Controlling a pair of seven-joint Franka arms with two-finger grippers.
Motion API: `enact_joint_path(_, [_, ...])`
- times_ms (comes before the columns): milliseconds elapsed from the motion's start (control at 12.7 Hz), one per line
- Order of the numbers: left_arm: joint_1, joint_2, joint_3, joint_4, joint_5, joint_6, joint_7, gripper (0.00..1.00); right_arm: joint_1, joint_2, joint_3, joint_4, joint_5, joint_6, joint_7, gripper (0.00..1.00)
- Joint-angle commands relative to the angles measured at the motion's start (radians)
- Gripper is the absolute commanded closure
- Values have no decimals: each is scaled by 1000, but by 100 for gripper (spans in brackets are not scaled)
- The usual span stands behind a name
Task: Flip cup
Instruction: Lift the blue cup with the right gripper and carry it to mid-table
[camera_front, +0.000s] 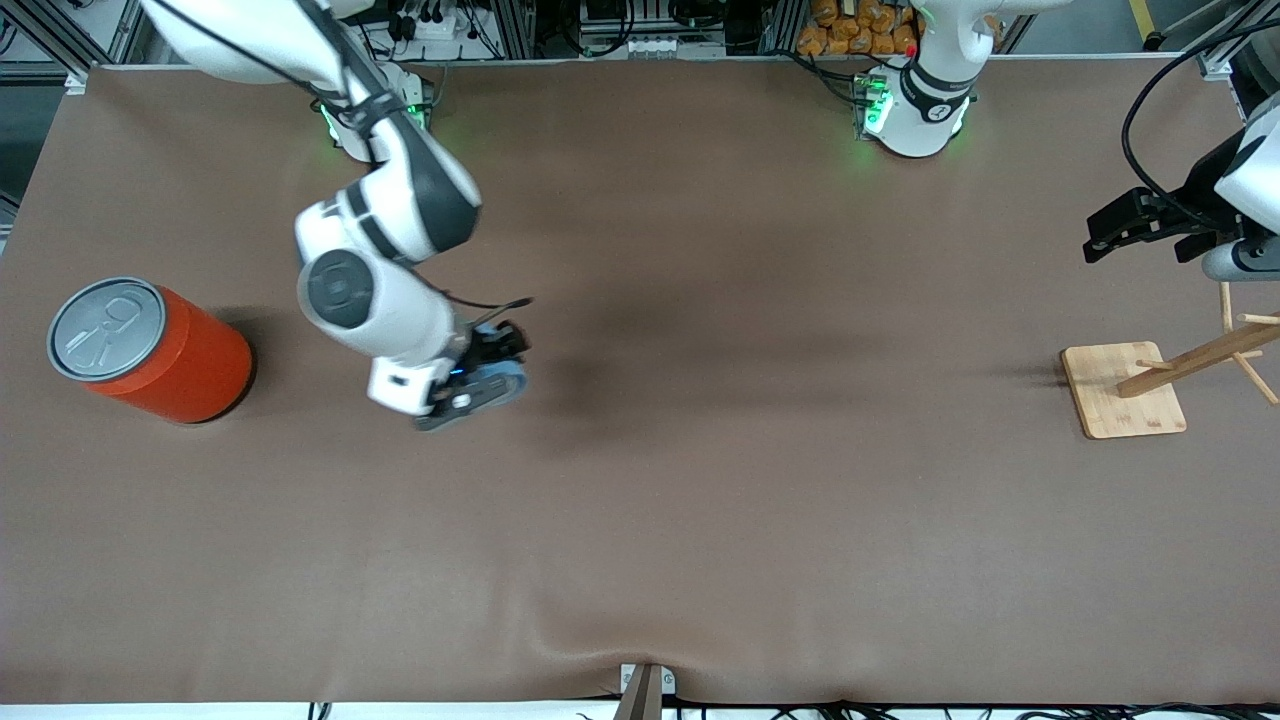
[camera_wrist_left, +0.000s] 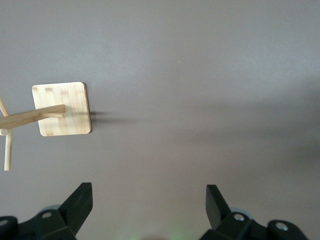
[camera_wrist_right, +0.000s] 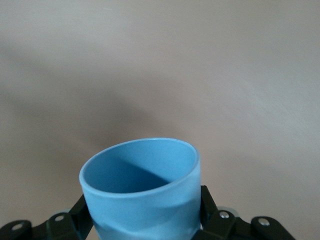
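Cup: the light-blue cup (camera_wrist_right: 142, 192) sits between the fingers of the right gripper (camera_wrist_right: 145, 220), which are closed on its wall; its open mouth faces up toward the wrist.
Cup place: in the front view only a blue edge of it (camera_front: 508, 378) shows under the right gripper (camera_front: 490, 375), over the brown table (camera_front: 700, 500), between the orange can (camera_front: 150, 350) and the middle of the table. It is lifted clear of the table.
Grip: the wall looks smooth at the fingers, and the hold seems firm.
Step in hand: by judgement, the cup is grasped and the turning comes next.
How to do it well: lift enough that the rim clears the table, rotate the wrist slowly, keep the pressure steady so the cup does not slip or deform, and lower it flat before releasing.
Risk: a tilted rim at release could let the cup tip over.
Left gripper: the left gripper (camera_wrist_left: 147, 207) waits with fingers wide apart and empty, in the air above the table near the wooden stand (camera_wrist_left: 61, 109).
Stand: the wooden stand is at the left arm's end, well apart from the cup.
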Motion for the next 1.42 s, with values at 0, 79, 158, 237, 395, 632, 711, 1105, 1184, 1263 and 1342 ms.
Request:
enact_joint_path(0, [5,0,-5,9,8,-12,-2,0,98,94,0,152,-69,-4,-88,100])
enact_joint_path(79, [5,0,-5,9,8,-10,-2,0,149,114,0,188,-95,18,-172,100])
enact_joint_path(158, [5,2,-5,9,8,-10,-2,0,187,134,-1,212,-119,52,-259,100])
enact_joint_path(237, [7,0,-5,9,8,-12,-2,0,224,142,-3,214,-167,83,-327,100])
enact_joint_path(395, [7,0,-5,9,9,-12,-3,0,260,172,-4,216,-279,101,-419,100])
enact_joint_path(632, [7,0,-5,9,9,-10,-3,0,344,222,-4,219,-338,105,-545,100])
enact_joint_path(711, [8,2,-5,9,9,-12,-3,0,385,237,-9,219,-343,118,-544,100])
enact_joint_path(1105, [8,2,-5,9,9,-12,-3,0,571,344,-112,225,-436,227,-374,100])
enact_joint_path(1184, [8,2,-5,9,9,-12,-3,0,579,355,-118,225,-438,227,-368,100])
enact_joint_path(1263, [8,2,-5,9,9,-12,-3,0,580,360,-118,225,-435,227,-358,100])
enact_joint_path(1342, [10,5,-5,7,9,-12,-3,0,590,372,-118,225,-436,227,-305,100])
